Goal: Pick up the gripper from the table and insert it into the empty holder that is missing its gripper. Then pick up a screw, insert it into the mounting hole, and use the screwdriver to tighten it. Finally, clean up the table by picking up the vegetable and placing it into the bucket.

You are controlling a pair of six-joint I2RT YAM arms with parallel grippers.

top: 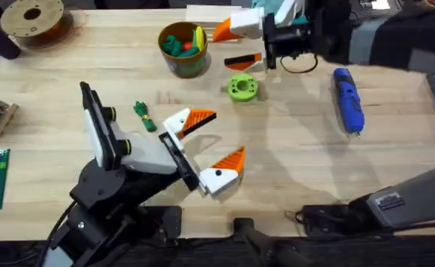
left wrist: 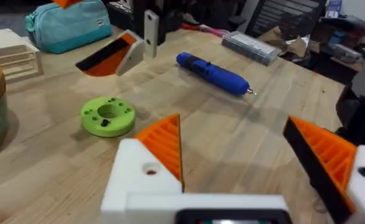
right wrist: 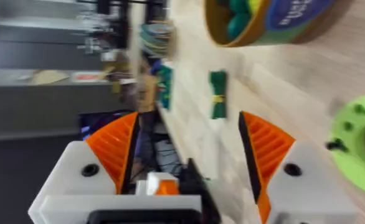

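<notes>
Nearest, the left gripper [top: 211,141] [left wrist: 232,124] is hovering low over the table [top: 314,170], left of centre, and pointing right. Its two white fingers with orange ribbed pads are standing spread wide, with nothing between them.

Just left of its far finger, the vegetable [top: 143,116] [right wrist: 218,93] is lying flat on the wood. It is dark green, with a yellowish band across the middle, and is sitting close to the finger but not touching it.

Off to the right, well apart from both grippers, the screwdriver [top: 349,100] [left wrist: 213,73] is lying on its side. The blue body is running near to far and the metal tip is pointing toward the near edge.

Farther in, near the middle, a bright green ring disc [top: 241,87] [left wrist: 108,116] [right wrist: 360,140] is resting flat on the table.

Just beyond the disc, the right gripper [top: 236,44] [right wrist: 189,121] is reaching in from the far right. It is turned on its side, so one finger is riding above the other. Its orange pads are standing apart and gripping nothing.

Just left of that gripper, the bucket [top: 182,46] [right wrist: 263,22] is standing upright and is holding green, red and yellow toy pieces [top: 184,41]. The right gripper is not touching the bucket.

At the far left corner a spool [top: 32,18] is lying flat.
</notes>
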